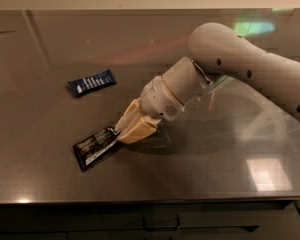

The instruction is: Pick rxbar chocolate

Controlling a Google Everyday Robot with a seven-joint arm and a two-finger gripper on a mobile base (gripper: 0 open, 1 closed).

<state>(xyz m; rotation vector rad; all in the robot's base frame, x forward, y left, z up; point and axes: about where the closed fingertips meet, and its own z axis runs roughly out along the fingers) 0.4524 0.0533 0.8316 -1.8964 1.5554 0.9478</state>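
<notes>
The pincer [119, 134] sits low over the dark, glossy grey table [215, 174], left of the middle of the view. It points down and to the left. Its two cream-coloured fingers [137, 126] are drawn together, with their tips closed on the upper-right end of the rxbar chocolate [95, 146], a flat black rectangular wrapper with a white stripe and lines of white text.

The bar lies on a slant toward the front-left part of the table. One end is at the fingertips and the other points toward the near-left edge. Whether that free end rests on the surface or is just clear of it cannot be told.

Behind the fingers, the light grey cylindrical wrist [175, 91] joins the thick, rounded white arm [250, 64], which comes in from the right edge of the view and crosses above the table.

A smaller blue snack-bar wrapper with white print [91, 82] lies flat farther back on the left, well apart from the pincer and the black bar.
</notes>
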